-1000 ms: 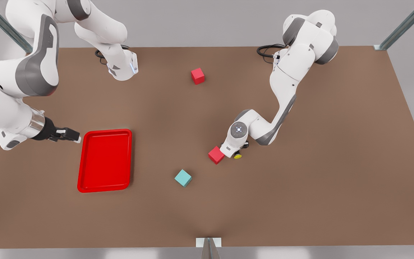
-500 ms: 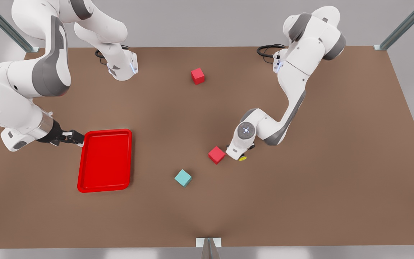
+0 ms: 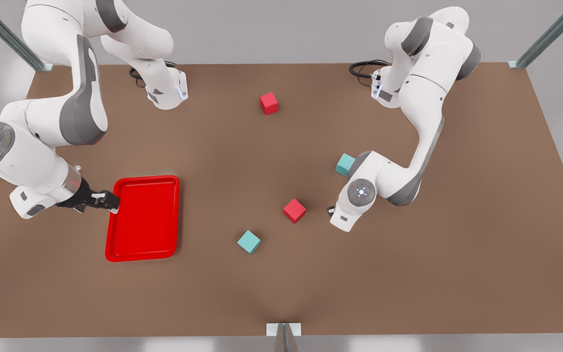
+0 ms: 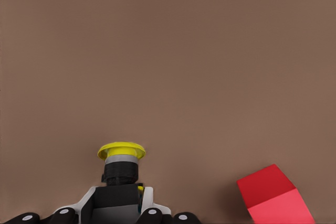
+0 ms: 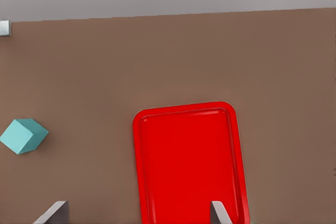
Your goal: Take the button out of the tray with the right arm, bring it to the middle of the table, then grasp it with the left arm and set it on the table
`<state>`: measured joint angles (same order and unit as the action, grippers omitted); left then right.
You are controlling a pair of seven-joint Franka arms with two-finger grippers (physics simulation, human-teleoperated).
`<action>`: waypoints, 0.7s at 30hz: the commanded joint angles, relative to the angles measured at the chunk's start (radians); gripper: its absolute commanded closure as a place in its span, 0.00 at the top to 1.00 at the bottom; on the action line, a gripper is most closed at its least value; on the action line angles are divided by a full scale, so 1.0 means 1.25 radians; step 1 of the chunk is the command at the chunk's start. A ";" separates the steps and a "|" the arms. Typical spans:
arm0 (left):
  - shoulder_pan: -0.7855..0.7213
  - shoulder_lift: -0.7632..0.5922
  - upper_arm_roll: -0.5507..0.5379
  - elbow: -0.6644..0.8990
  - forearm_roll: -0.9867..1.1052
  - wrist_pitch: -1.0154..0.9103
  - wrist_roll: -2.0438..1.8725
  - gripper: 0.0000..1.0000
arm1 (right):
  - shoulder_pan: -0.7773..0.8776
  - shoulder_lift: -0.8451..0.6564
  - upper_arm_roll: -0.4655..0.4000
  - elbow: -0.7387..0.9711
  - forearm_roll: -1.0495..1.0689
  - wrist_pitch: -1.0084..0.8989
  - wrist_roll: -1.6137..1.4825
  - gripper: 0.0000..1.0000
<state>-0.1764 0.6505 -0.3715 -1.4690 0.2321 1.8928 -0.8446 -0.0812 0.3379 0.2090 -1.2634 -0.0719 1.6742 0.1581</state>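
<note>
The brown table [image 3: 457, 254] carries the red tray [image 3: 143, 218], nothing in it. The left gripper [image 4: 107, 217] pinches the button [image 4: 121, 157], cap away from the fingers, right of a red cube [image 3: 294, 210]. The right gripper [image 3: 110, 201] hangs spread at the tray's left rim.

The front view looks down from high up on the whole table [image 3: 457, 274]. Both wrist views sit low and close; the right one shares the tray [image 5: 189, 166].
</note>
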 commanded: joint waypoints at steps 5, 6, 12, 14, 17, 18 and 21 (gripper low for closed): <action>0.013 0.001 0.000 0.008 -0.062 -0.032 0.011 0.45 | 0.045 -0.020 0.014 -0.003 -0.014 -0.085 0.009 1.00; 0.012 0.005 0.001 0.008 -0.063 -0.031 0.011 0.45 | 0.042 -0.020 0.013 -0.002 -0.014 -0.089 0.006 1.00; 0.041 0.000 0.006 0.084 -0.063 -0.132 0.001 0.45 | 0.038 -0.010 0.012 -0.002 -0.015 -0.083 0.007 1.00; 0.075 0.001 0.009 0.163 -0.096 -0.134 -0.086 0.45 | 0.038 -0.008 0.013 -0.002 -0.014 -0.083 0.006 1.00; 0.098 -0.004 0.003 0.219 -0.111 -0.121 -0.297 0.45 | 0.037 -0.005 0.013 -0.002 -0.014 -0.080 0.006 1.00; 0.097 -0.004 0.009 0.220 -0.105 -0.120 -0.300 0.45 | 0.039 -0.005 0.012 -0.002 -0.014 -0.079 0.007 1.00; 0.052 0.000 0.008 0.219 -0.063 -0.072 -0.397 0.45 | 0.037 -0.004 0.012 -0.002 -0.014 -0.079 0.007 1.00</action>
<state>-0.0962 0.6508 -0.3620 -1.1969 0.1257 1.7763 -0.9836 -0.0349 0.3338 0.2239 -1.2654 -0.0894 1.5778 0.1638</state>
